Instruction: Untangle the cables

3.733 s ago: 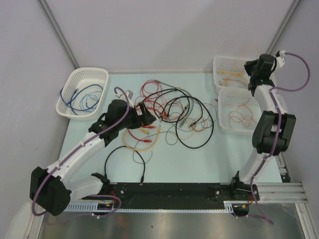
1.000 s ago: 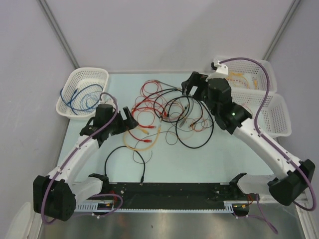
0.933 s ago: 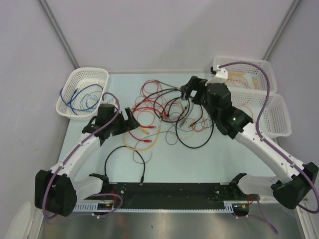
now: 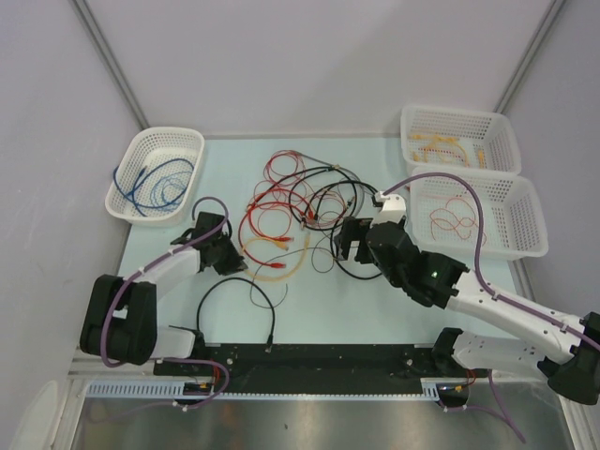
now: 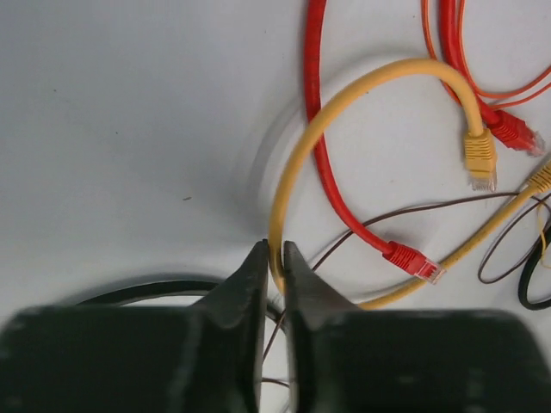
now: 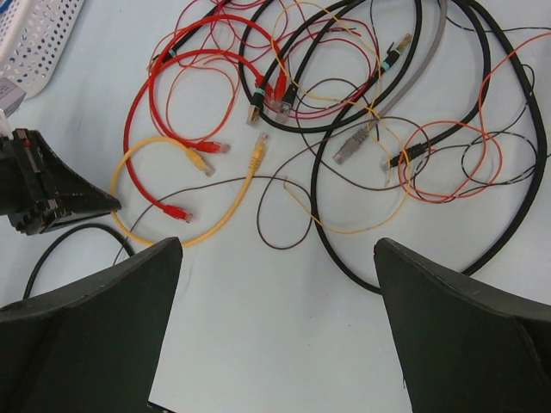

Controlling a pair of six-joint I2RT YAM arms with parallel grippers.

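The cables [image 4: 314, 197] lie tangled mid-table: red, orange, yellow, grey and black strands looping over one another. My left gripper [image 4: 238, 265] is down at the tangle's left edge, shut on the yellow cable [image 5: 379, 76], which is pinched between the tips [image 5: 274, 249]. A red cable [image 5: 320, 146] crosses inside the yellow loop, its plug [image 5: 413, 261] lying free. My right gripper [image 4: 345, 242] hovers over the tangle's near side, fingers [image 6: 95, 327] wide open with nothing between them [image 6: 277, 245]. From there I see the thick black loop [image 6: 320, 215] and the yellow cable [image 6: 225, 215].
A white basket [image 4: 169, 131] holding a blue cable stands at the back left. Two white baskets are at the right: the far one [image 4: 455, 110] holds yellow cables, the nearer one [image 4: 480, 251] holds thin red-orange wire. A separate black cable [image 4: 234, 283] curls near the front edge.
The left gripper has dropped to the table and closed on the yellow cable. The right arm has swung from the tangle's far side down to its near side, its gripper opening.
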